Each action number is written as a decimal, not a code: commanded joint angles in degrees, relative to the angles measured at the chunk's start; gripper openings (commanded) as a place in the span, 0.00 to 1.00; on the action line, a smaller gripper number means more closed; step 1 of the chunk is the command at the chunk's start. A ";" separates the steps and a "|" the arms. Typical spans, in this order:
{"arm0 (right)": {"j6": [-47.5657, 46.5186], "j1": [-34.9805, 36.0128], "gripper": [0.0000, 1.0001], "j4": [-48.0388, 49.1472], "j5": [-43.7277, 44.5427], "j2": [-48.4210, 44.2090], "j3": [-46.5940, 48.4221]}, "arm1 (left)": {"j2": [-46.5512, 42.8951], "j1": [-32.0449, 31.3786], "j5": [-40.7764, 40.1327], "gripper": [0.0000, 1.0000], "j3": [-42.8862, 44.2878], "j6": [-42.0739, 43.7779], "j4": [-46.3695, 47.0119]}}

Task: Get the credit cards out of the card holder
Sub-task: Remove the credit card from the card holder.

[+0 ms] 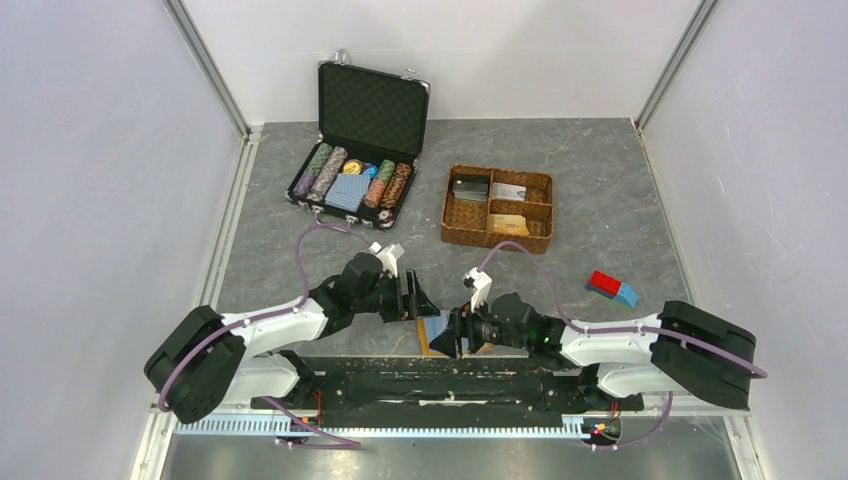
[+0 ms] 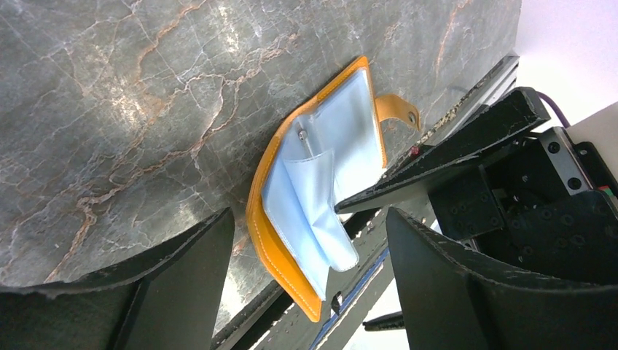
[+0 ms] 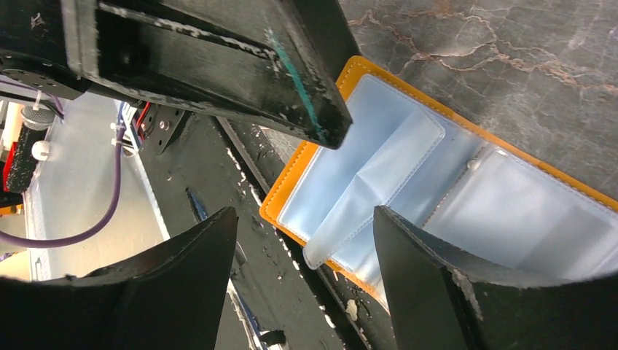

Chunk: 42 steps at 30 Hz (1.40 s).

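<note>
Open card holder (image 2: 321, 189) lies at the near table edge between both claws, blue sleeves fanned, mostly hidden by the arms from above. Left gripper (image 2: 310, 215) and right gripper (image 3: 304, 211) are both spread, pinching nothing. Basket (image 1: 447, 210) has an orange-yellow credit card (image 1: 508, 224) in a right compartment, a pale card (image 1: 508, 190) behind it and a dark item (image 1: 470, 188) at left, print too small to read; black case (image 1: 372, 110) holds chips (image 1: 322, 170) and a blue card stack (image 1: 348, 191).
</note>
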 commanded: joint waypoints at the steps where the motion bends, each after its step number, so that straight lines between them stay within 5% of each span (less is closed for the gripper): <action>1: -0.70 0.39 0.72 5.77 -1.93 1.69 -0.02 | 1.52 -0.23 1.88 0.83 -0.47 -1.19 4.26; 23: 0.56 0.52 0.71 13.55 -2.99 5.48 -1.21 | 4.69 -0.26 2.13 0.80 -0.77 -0.13 6.15; 29: 0.52 0.52 0.68 8.80 -1.52 2.78 -1.41 | 6.04 -0.22 3.93 0.53 -1.39 -1.02 8.97; 34: -1.59 0.47 0.68 -4.17 4.01 -5.35 -0.31 | 6.32 -0.25 4.02 0.24 -1.39 -1.10 9.20; 39: -1.26 0.12 0.67 -15.30 13.82 -12.68 0.55 | 6.67 -0.26 4.72 0.05 -1.32 -1.37 10.17; 42: -0.57 -0.09 0.65 -21.09 17.86 -13.90 2.09 | 6.74 -0.22 4.93 0.02 -1.39 -1.46 10.52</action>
